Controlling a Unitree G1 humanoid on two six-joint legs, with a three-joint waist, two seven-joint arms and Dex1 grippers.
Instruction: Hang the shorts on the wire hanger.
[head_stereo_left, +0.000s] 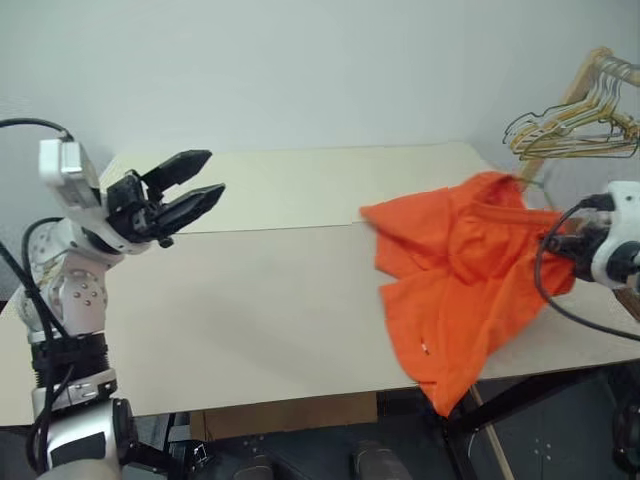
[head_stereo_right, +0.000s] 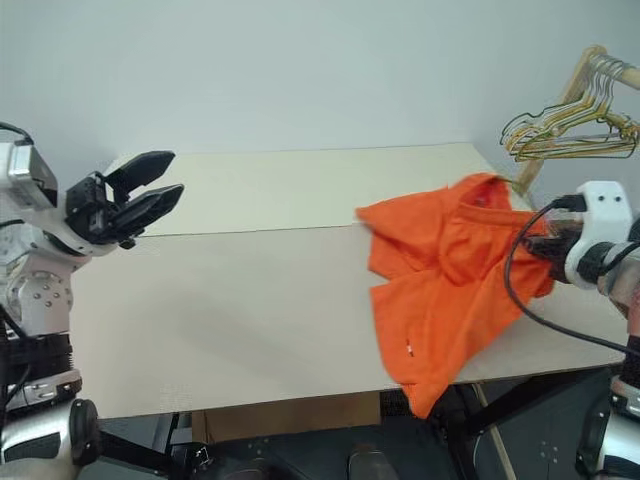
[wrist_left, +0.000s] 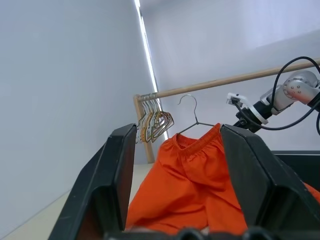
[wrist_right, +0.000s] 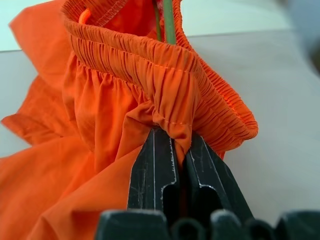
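The bright orange shorts (head_stereo_left: 450, 270) lie bunched at the table's right end, with one leg drooping over the front edge. My right gripper (wrist_right: 172, 150) is shut on the gathered waistband and holds it up off the table. The thin green wire of the wire hanger (wrist_right: 169, 20) runs inside the waistband. The hanger's hook (wrist_left: 189, 106) rises above the shorts in the left wrist view. My left gripper (head_stereo_left: 212, 172) is open and empty. It is raised over the table's left end, far from the shorts, and points toward them.
A bunch of yellowish and green wire hangers (head_stereo_left: 575, 125) hangs on a wooden rack (head_stereo_left: 585, 75) at the back right. The beige table (head_stereo_left: 250, 300) spans the view. A cardboard box (head_stereo_left: 290, 415) sits below the table's front edge.
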